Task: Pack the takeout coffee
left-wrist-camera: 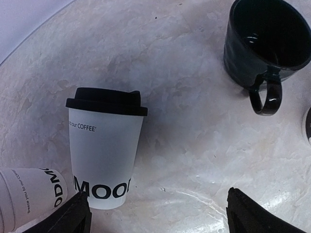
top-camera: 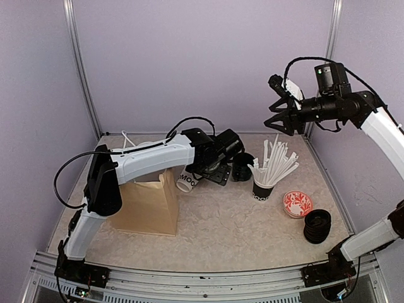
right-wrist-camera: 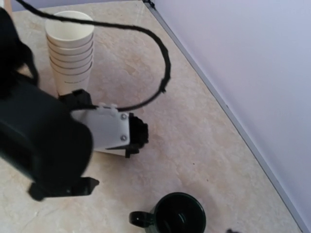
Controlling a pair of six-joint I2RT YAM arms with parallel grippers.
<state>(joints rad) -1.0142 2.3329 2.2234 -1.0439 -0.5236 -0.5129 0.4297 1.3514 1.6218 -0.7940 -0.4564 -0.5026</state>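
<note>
Left gripper (left-wrist-camera: 158, 206) spread wide and empty; lidded coffee cup (left-wrist-camera: 104, 150) on its side just beside paper bag (top-camera: 148, 205), off-centre toward one finger, so best to centre on the wall below the lid, then close gently.

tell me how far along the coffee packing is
Nothing looks packed yet: the lidded cup lies outside the paper bag, whose inside is hidden. In hand: the left gripper hovers open by that cup, gripping nothing; the right gripper is raised and empty. Left: grasp the cup and bag it.
</note>
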